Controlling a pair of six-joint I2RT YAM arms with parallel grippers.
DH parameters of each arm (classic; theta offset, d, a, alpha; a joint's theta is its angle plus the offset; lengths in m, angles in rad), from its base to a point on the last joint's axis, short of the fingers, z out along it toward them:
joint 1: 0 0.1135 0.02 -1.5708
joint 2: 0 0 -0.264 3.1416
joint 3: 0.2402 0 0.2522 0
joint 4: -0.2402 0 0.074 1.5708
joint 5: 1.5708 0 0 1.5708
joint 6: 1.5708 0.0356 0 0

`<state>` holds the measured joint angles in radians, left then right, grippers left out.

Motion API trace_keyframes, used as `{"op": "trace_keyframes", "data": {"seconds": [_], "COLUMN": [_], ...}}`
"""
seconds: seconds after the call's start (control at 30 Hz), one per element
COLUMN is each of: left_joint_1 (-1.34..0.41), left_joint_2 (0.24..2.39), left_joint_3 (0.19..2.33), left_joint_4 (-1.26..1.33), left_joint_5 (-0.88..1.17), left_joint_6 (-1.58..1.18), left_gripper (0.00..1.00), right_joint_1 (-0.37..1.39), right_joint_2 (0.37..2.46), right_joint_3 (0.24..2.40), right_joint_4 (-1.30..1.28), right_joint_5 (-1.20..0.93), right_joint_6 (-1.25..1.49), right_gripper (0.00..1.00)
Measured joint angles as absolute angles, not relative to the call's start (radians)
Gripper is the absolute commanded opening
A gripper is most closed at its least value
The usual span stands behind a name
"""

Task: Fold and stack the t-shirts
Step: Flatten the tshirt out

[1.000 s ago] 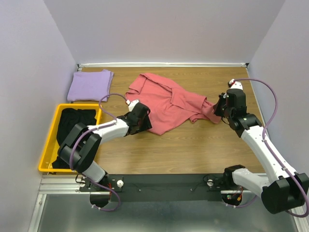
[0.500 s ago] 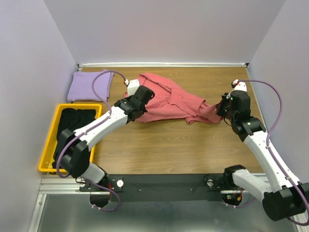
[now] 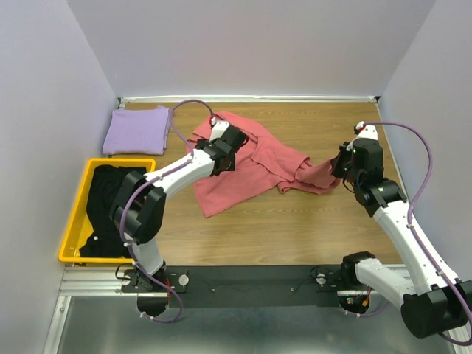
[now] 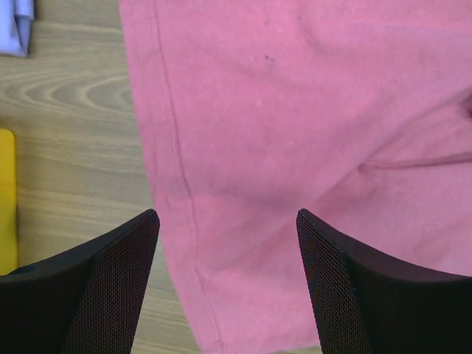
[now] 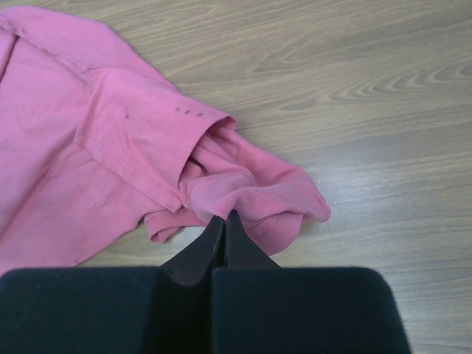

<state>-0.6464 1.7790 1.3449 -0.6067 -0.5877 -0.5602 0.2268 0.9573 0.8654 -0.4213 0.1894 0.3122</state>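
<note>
Top view of the table (image 3: pixel 295 228). The salmon-pink t-shirt (image 3: pixel 254 166) lies partly spread, rumpled, from the centre toward 12 o'clock. The left gripper (image 4: pixel 227 221) hangs above the shirt's 10 o'clock portion, just inside a stitched edge, its fingers spread wide and holding nothing. The right gripper (image 5: pixel 223 220) is at the shirt's 3 o'clock end, jaws pressed together on a bunched fold of the cloth. A folded lavender t-shirt (image 3: pixel 138 130) rests at 10 o'clock near the far corner. Black t-shirts (image 3: pixel 110 195) lie heaped in the yellow bin (image 3: pixel 74 221) at 9 o'clock.
</note>
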Motion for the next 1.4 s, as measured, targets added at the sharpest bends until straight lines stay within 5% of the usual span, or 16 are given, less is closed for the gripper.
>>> {"op": "trace_keyframes", "data": {"seconds": [0.3, 0.5, 0.73, 1.4], "left_joint_1": [-0.642, -0.641, -0.641, -0.694], "left_joint_2": [1.388, 1.313, 1.349, 1.500], "left_joint_3": [0.938, 0.760, 0.746, 0.790], "left_joint_4": [-0.542, -0.535, -0.518, -0.508], "left_joint_5": [-0.429, -0.348, -0.334, -0.337], "left_joint_6": [-0.776, -0.894, -0.948, -0.959], "left_gripper": [0.77, 0.75, 0.73, 0.48], "right_joint_1": [0.227, 0.227, 0.227, 0.236], "right_joint_2": [0.954, 0.948, 0.933, 0.903], "right_joint_3": [0.865, 0.865, 0.865, 0.863], "right_joint_4": [-0.423, -0.425, -0.429, -0.434], "right_joint_5": [0.174, 0.159, 0.140, 0.140], "right_joint_6": [0.313, 0.313, 0.313, 0.313], "right_gripper": [0.00, 0.01, 0.01, 0.01]}}
